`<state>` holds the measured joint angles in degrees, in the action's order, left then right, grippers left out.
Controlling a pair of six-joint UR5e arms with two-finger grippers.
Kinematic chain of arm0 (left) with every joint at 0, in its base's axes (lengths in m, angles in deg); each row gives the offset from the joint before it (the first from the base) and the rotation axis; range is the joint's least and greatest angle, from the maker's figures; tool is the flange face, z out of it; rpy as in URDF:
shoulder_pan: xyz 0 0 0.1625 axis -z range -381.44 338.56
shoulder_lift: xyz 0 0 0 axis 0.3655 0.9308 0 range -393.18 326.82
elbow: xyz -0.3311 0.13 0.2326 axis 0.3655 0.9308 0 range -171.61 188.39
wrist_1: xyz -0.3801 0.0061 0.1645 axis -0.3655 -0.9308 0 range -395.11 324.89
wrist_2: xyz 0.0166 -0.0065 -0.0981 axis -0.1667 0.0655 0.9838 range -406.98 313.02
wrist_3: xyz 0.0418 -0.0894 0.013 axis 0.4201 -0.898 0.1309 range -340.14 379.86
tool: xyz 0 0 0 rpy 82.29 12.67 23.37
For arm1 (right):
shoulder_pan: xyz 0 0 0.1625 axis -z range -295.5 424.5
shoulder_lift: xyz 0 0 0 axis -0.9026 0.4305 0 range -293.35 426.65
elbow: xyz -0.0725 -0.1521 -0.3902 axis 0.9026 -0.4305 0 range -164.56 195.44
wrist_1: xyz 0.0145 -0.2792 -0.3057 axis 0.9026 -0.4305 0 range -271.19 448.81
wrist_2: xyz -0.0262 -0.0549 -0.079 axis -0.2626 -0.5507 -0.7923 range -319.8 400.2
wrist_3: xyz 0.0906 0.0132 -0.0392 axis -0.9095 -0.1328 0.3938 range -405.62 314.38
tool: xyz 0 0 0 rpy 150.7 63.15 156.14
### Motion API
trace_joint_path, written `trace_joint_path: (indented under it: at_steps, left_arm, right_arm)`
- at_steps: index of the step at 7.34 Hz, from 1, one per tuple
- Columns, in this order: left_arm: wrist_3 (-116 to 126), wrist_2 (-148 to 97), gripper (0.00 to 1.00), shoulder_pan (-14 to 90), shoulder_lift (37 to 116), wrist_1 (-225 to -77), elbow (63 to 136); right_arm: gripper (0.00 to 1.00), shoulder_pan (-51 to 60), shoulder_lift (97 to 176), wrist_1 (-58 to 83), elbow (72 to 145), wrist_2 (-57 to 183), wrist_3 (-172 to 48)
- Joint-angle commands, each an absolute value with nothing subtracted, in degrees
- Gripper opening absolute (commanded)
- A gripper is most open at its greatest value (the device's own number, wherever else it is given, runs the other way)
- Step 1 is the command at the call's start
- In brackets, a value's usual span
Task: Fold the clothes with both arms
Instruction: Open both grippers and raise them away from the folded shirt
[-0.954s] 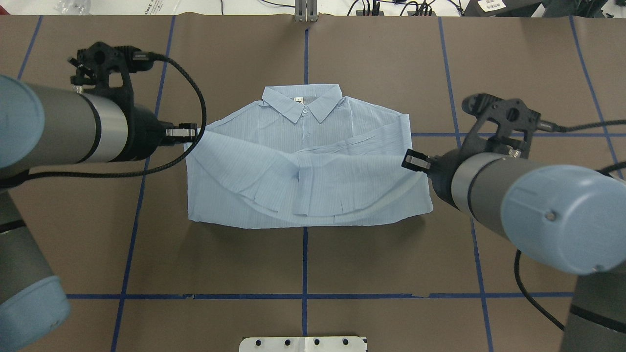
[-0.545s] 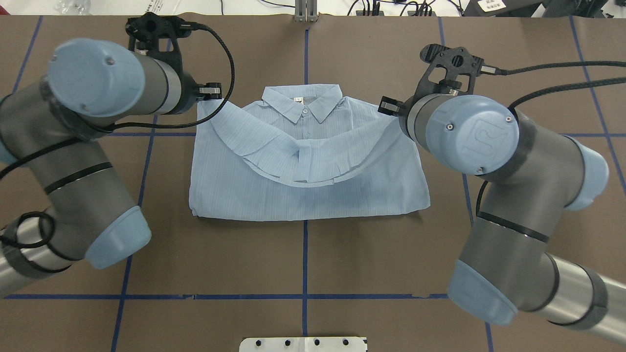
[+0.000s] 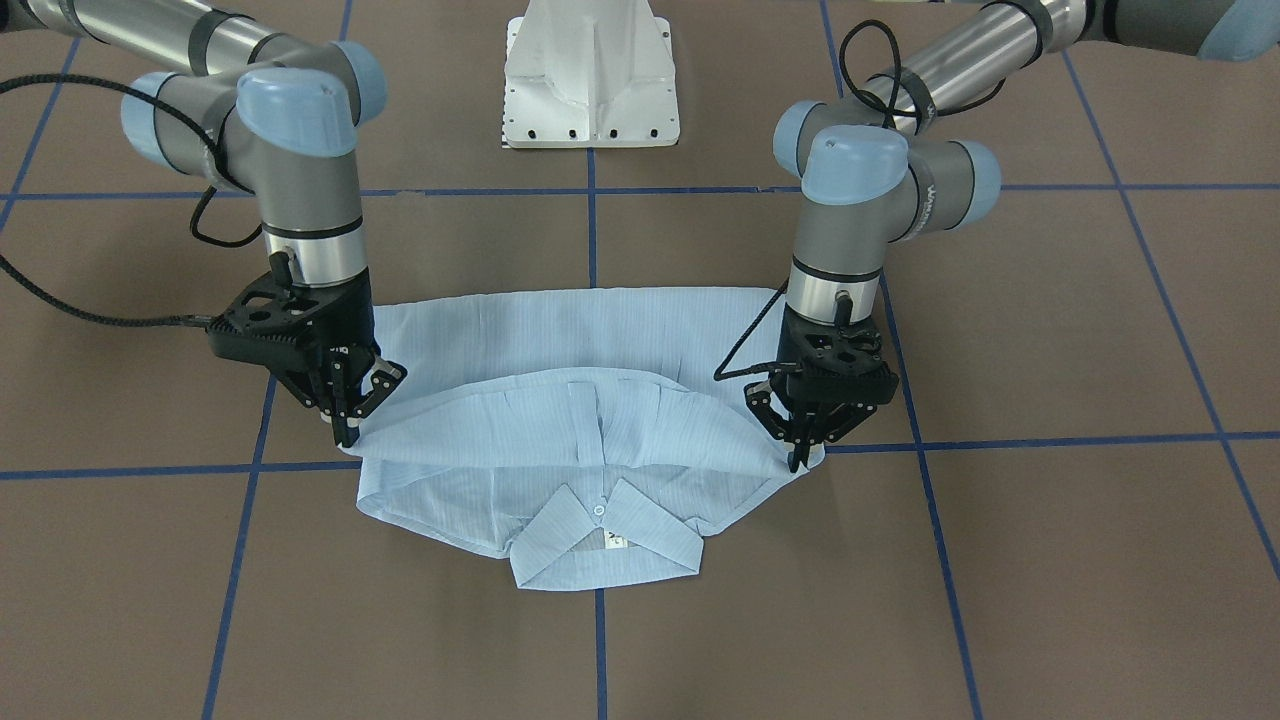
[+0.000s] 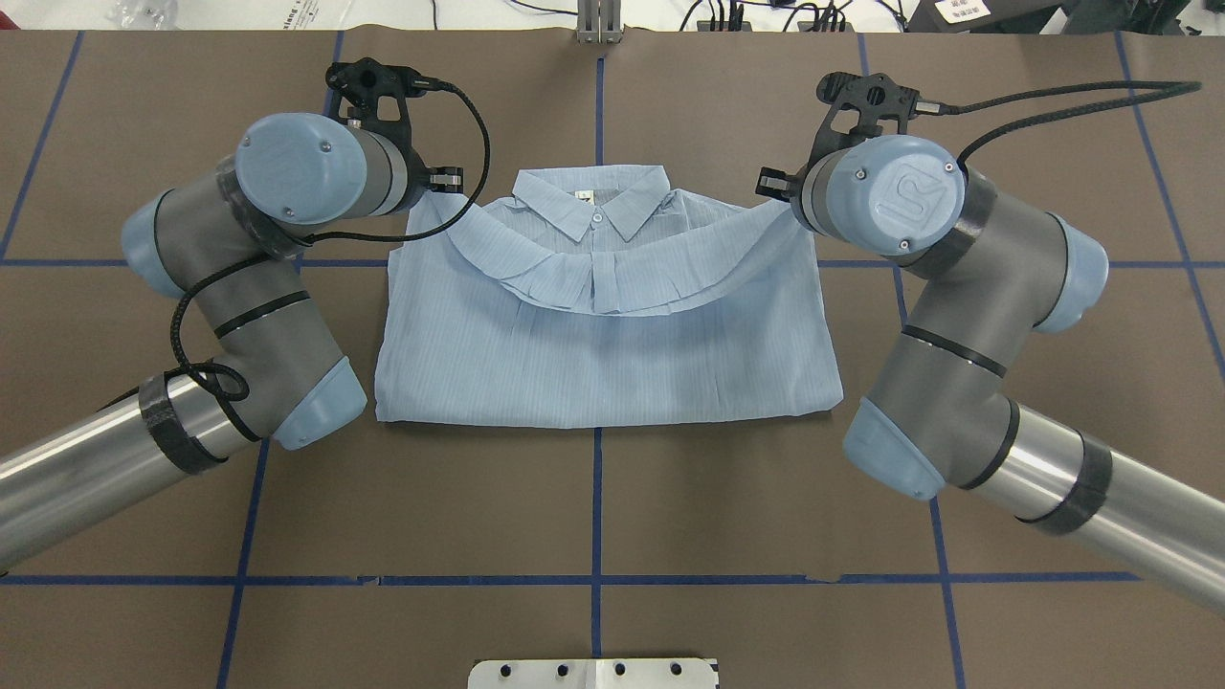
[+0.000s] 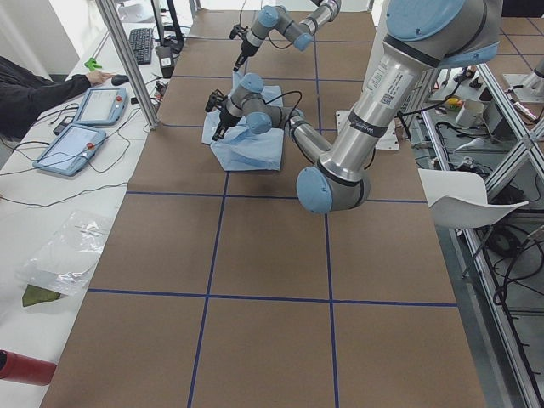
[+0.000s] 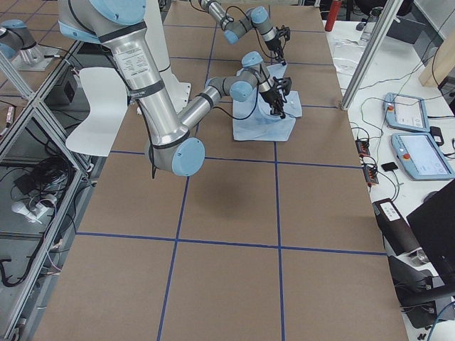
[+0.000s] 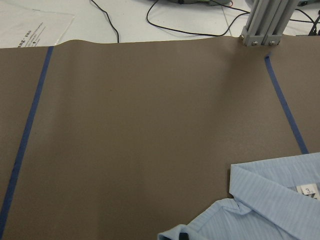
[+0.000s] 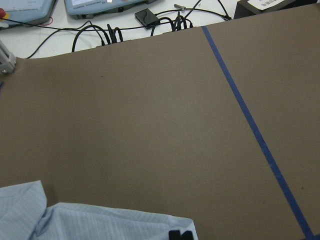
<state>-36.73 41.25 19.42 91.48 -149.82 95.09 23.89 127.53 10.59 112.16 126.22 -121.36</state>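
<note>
Hem corners have swung further up the shirt (image 4: 603,335) within the last second. A second ago they hung at the garment's 9 and 3 o'clock, with the lifted half draped across the chest. Half a second ago they had reached the shoulders. Now they sit at about 10 and 2 o'clock, flanking the collar (image 4: 593,206), which points to 12 o'clock in the overhead view.

The left end effector (image 3: 803,455) is clamped on one corner of the hem (image 4: 598,304) and the right end effector (image 3: 349,428) on the other, both with fingertips over the counter (image 4: 593,498). Whether the tips touch the surface cannot be told.

The shirt lies flat at the counter's centre, doubled over, with its new crease along the 6 o'clock edge.

The bottom-to-top fold looks nearly finished. Between the two grips, though, the hem sags in an arc towards 6 o'clock and stops just short of the collar. The likely remainder is to set the corners down and let go, perhaps after drawing the hem straighter.
</note>
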Motion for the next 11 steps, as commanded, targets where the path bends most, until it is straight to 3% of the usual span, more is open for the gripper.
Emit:
trace_joint_path:
  at_steps: [1, 5, 6, 7, 8, 10, 11]
  left_arm:
    - [-35.51, 41.26, 0.00, 19.61, 89.70, -150.77, 93.73]
    - [-35.51, 41.35, 0.00, 19.52, 89.43, -151.38, 92.68]
    - [-35.51, 41.44, 0.00, 19.52, 89.43, -151.65, 92.68]
    - [-35.42, 41.53, 0.56, 19.61, 89.43, -151.91, 92.68]
    - [-30.20, 41.96, 1.00, 19.69, 87.77, -156.62, 93.28]
    - [-27.86, 49.39, 1.00, 20.31, 84.78, -162.28, 94.34]
    - [-29.25, 49.96, 1.00, 19.96, 81.55, -162.29, 98.87]
  right_arm:
    - [0.00, 22.76, 126.59, 14.01, 105.81, 127.30, -120.33]
    - [0.00, 22.75, 126.15, 14.01, 105.27, 127.30, -119.98]
    - [0.21, 22.75, 124.67, 13.92, 104.31, 127.21, -119.98]
    - [0.94, 22.84, 123.79, 14.01, 102.73, 127.21, -119.80]
    - [1.00, 22.32, 122.47, 13.92, 102.46, 127.56, -119.37]
    - [1.00, 19.17, 122.45, 14.10, 103.50, 135.79, -114.64]
    - [1.00, 18.98, 122.98, 14.10, 104.12, 136.09, -113.92]
